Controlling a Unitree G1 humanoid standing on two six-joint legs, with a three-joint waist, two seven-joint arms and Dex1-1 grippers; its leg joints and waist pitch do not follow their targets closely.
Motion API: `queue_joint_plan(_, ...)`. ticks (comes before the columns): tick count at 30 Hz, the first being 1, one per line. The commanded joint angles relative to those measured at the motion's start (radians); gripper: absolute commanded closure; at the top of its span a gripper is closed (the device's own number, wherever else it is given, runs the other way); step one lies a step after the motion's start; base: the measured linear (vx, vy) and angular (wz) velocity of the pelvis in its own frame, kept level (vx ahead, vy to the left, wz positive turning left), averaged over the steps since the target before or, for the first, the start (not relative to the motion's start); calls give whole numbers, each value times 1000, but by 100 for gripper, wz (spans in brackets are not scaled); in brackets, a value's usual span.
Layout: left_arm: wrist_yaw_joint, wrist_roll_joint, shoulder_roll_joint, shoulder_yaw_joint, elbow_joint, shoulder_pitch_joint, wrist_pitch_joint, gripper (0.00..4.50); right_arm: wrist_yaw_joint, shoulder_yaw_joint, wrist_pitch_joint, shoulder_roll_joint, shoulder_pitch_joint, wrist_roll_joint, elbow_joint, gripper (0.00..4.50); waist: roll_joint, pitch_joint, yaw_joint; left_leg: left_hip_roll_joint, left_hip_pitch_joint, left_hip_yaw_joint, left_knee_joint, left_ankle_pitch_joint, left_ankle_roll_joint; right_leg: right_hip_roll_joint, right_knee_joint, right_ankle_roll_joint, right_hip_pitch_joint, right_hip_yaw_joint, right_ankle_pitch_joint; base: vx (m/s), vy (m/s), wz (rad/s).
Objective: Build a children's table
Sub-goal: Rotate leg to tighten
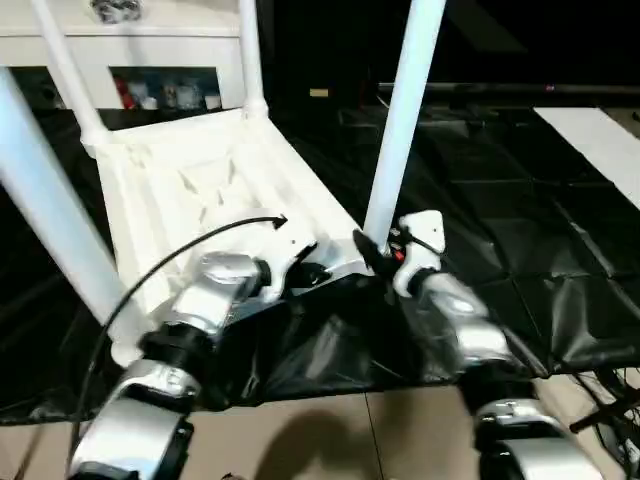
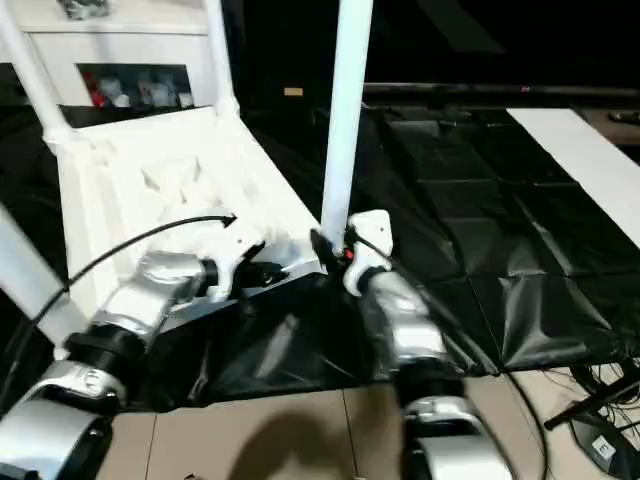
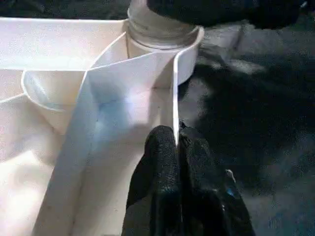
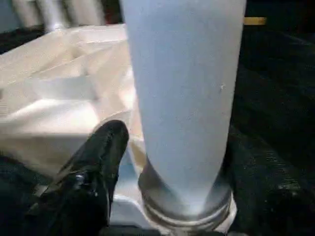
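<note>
The children's table lies upside down on the black mat: a white ribbed tabletop [image 1: 200, 190] with legs standing up from its corner sockets. The near right leg [image 1: 405, 110] rises from the corner socket [image 3: 162, 34] closest to my grippers. My left gripper [image 3: 175, 147] is shut on the thin rim wall of the tabletop just beside that socket. My right gripper [image 1: 385, 255] sits at the base of the same leg [image 4: 182, 98]. One black finger [image 4: 93, 167] stands a little apart from the tube; the other finger is hidden behind it. Other legs [image 1: 250, 50] [image 1: 45, 220] stand at the far and left corners.
A white cabinet [image 1: 150, 60] with glass doors stands behind the tabletop. A flat white board [image 1: 600, 140] lies at the far right on the black mat [image 1: 500, 200]. Cables [image 1: 610, 400] trail over the tan floor at the near right.
</note>
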Motion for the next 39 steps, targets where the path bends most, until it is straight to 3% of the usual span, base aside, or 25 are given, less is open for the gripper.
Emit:
queue_joint_plan(1, -86, -55, 2, -19, -21, 10, -69, 450, 176, 91, 21, -17, -11, -1, 27, 118, -1, -54, 7, 17, -3, -7, -62, -287, 56, -30, -74, -202, 43, 32, -212, 0, 0, 0)
queue_joint_plan(2, -106, -58, 15, -18, -19, 11, -69, 450, 224, 97, 27, -41, -16, 2, 28, 118, -1, -54, 7, 18, -2, -6, -61, -278, 61, -30, -72, -209, 43, 31, -200, 0, 0, 0)
queue_joint_plan(3, -138, -62, 33, -17, -12, 10, -74, 450, 303, 111, 42, -75, -20, 7, 21, 118, 3, -59, 10, 19, 0, -4, -56, -241, 75, -29, -64, -239, 46, 29, -138, 0, 0, 0)
queue_joint_plan(7, -257, -93, 77, -10, -10, 9, -93, 450, 521, 152, 48, -162, -29, 4, 8, 118, 6, -64, 24, 24, -3, 2, -42, -131, 113, -23, -40, -300, 51, 23, 35, 0, 0, 0)
queue_joint_plan(9, -331, -107, 102, -17, -10, 10, -107, 450, 584, 167, 36, -189, -38, -3, 20, 118, 7, -63, 32, 25, -2, 3, -40, -122, 123, -25, -37, -315, 50, 22, 51, 0, 0, 0)
queue_joint_plan(12, -382, -119, 121, -22, -3, 6, -118, 450, 642, 190, 30, -212, -51, -11, 34, 118, 7, -62, 40, 28, 2, 4, -41, -150, 109, -26, -37, -320, 46, 23, 11, 0, 0, 0)
queue_joint_plan(16, -422, -120, 135, -29, 9, -2, -124, 450, 680, 210, 11, -227, -70, -24, 54, 118, 8, -59, 44, 31, 5, 2, -47, -201, 73, -29, -42, -302, 45, 24, -63, 0, 0, 0)
queue_joint_plan(18, -432, -117, 137, -30, 14, -5, -127, 450, 697, 215, 13, -229, -80, -27, 63, 143, 6, -58, 45, 30, 5, 3, -48, -213, 64, -29, -44, -297, 45, 25, -79, 0, 0, 0)
queue_joint_plan(28, -451, -114, 145, -27, 57, -27, -149, 450, 758, 237, 1, -230, -114, -28, 106, 213, 4, -60, 51, 28, 3, 2, -44, -194, 70, -31, -40, -289, 45, 25, -72, 0, 0, 0)
queue_joint_plan(34, -439, -110, 147, -23, 71, -32, -151, 450, 758, 232, -4, -225, -115, -30, 119, 244, 3, -58, 54, 28, 2, 1, -46, -213, 59, -32, -43, -280, 45, 26, -115, 0, 0, 0)
queue_joint_plan(37, -387, -102, 139, -15, 78, -36, -133, 450, 720, 226, 3, -220, -100, -30, 108, 248, 0, -57, 56, 29, 3, 1, -46, -215, 56, -33, -43, -276, 44, 26, -126, 0, 0, 0)
queue_joint_plan(39, -211, -84, 97, 16, 91, -48, -86, 450, 544, 206, 28, -185, -29, -44, 61, 248, 0, -51, 56, 30, 4, 0, -52, -242, 40, -33, -50, -256, 39, 29, -176, 0, 0, 0)
